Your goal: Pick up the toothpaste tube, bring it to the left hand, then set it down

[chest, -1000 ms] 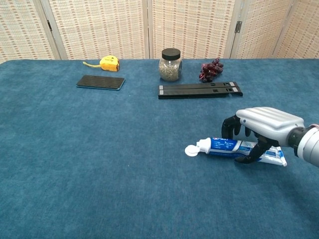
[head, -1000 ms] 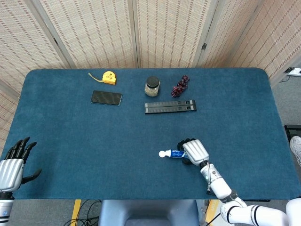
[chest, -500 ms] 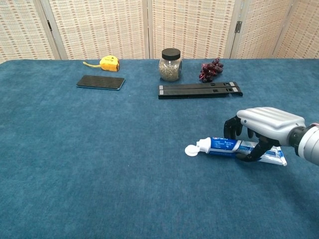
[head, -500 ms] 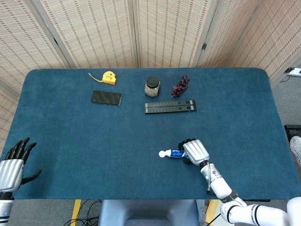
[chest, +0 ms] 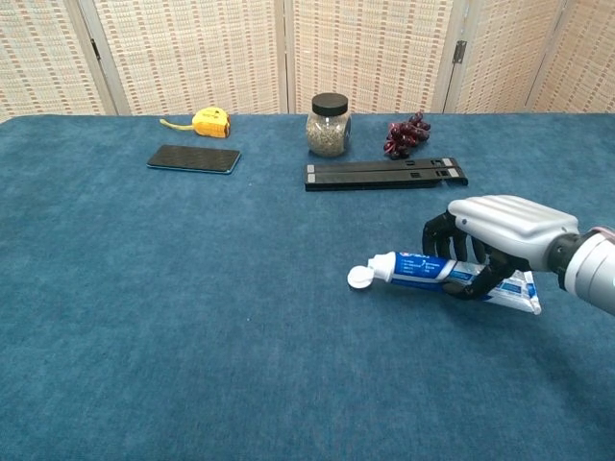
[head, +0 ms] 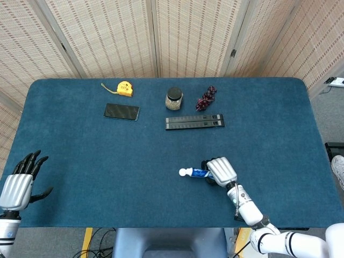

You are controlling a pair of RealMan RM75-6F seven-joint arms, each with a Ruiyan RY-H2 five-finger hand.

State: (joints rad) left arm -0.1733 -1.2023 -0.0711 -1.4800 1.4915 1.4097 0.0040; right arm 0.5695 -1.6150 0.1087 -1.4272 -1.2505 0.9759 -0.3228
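Everything sits around the jar [head: 173,99] at the back of the table [head: 279,107]. Left of the jar lies the phone [head: 121,112], with the tape measure [head: 124,88] behind the phone. Right of the jar is the bunch of grapes [head: 206,98]. Just in front of the jar lie the two flat bars [head: 194,122], side by side. Well in front of the jar, the right hand [head: 221,171] holds the toothpaste tube [head: 194,172], cap pointing left. Far left of the jar, the left hand [head: 21,181] hangs at the table's front corner.

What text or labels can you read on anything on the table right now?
Toothpaste tube, held by the right hand: printing on its blue and white label, too small and blurred to read.
Tape measure, jar, phone: no readable text.
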